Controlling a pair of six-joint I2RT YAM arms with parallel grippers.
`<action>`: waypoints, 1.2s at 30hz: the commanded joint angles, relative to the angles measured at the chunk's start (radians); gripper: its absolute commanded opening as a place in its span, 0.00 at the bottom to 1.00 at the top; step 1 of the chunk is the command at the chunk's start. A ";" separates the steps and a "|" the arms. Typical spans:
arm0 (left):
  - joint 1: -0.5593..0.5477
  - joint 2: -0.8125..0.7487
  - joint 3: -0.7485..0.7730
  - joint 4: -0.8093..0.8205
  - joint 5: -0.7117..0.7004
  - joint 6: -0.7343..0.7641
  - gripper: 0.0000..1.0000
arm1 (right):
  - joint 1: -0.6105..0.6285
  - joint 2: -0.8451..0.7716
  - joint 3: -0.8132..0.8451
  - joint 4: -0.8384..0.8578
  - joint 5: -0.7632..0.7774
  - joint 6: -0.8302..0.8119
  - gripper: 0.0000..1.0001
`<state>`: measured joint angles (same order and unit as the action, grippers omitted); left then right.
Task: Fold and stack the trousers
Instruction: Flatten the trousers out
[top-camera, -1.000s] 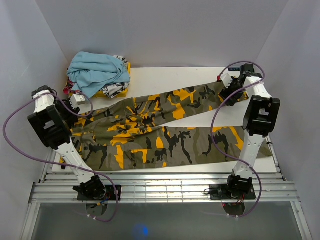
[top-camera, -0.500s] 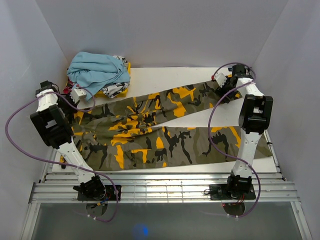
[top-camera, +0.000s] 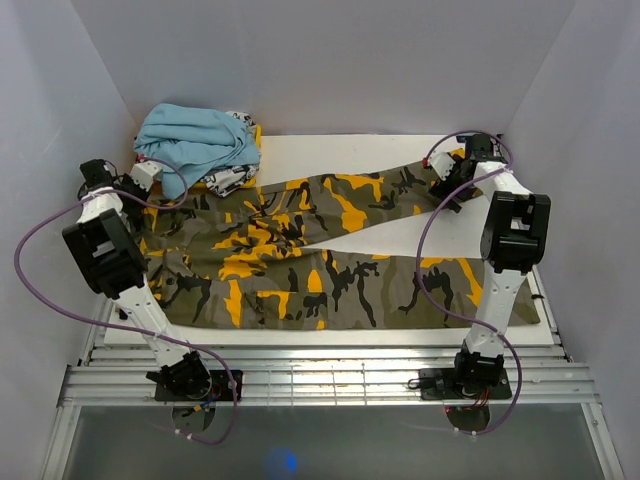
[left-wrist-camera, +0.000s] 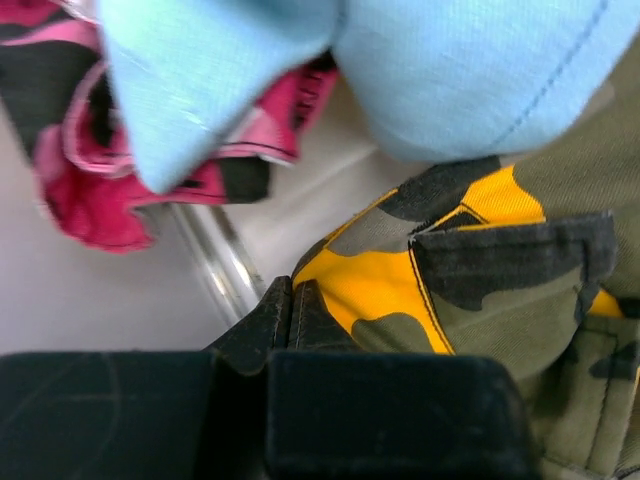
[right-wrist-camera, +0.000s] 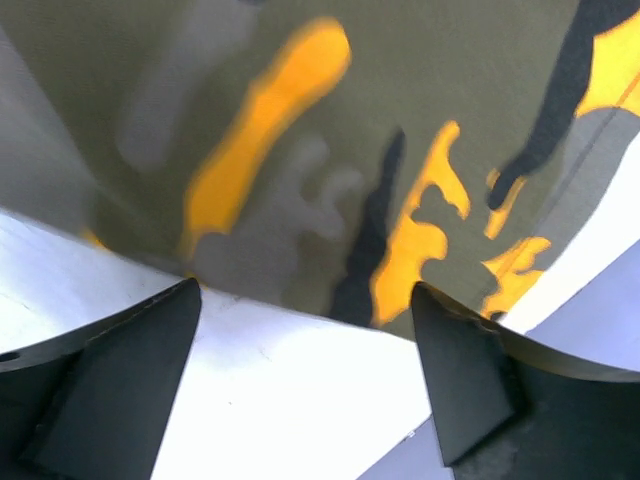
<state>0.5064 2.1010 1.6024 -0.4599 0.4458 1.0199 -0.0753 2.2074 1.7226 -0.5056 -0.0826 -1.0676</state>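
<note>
The trousers (top-camera: 300, 250) are spread flat across the table (top-camera: 340, 155). They reach from the left gripper (left-wrist-camera: 290, 300) at the waist end to the right gripper (right-wrist-camera: 305, 288) at the hem of the far leg. The olive-green cloth is printed with black and bright yellow-orange blotches. The legs are laid apart in a narrow V, the nearer one straight and the farther one slanted toward the right gripper.

The left gripper's fingers are pressed together. A yellow-orange corner of the trousers appears pinched at their tips, and cloth with a stitched flap runs off to their right. Just beyond those tips a light blue garment (left-wrist-camera: 470, 70) and a pink and black one (left-wrist-camera: 90, 190) are bunched.

The right gripper's fingers are spread wide with nothing gripped. Bare table is seen between them, and the camouflage leg lies just past their tips.
</note>
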 joint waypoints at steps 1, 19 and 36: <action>0.014 -0.044 -0.004 0.158 -0.055 -0.038 0.00 | -0.024 0.020 -0.025 -0.131 0.032 0.009 0.93; -0.003 -0.133 -0.170 0.168 -0.002 0.063 0.00 | -0.018 0.264 0.356 0.070 -0.036 0.041 0.58; -0.003 -0.222 -0.237 0.156 0.057 0.126 0.00 | -0.098 -0.245 -0.402 -0.184 -0.147 -0.055 0.32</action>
<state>0.5045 1.9335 1.3674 -0.2985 0.4706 1.1275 -0.1841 2.0109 1.4048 -0.4812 -0.1356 -1.1091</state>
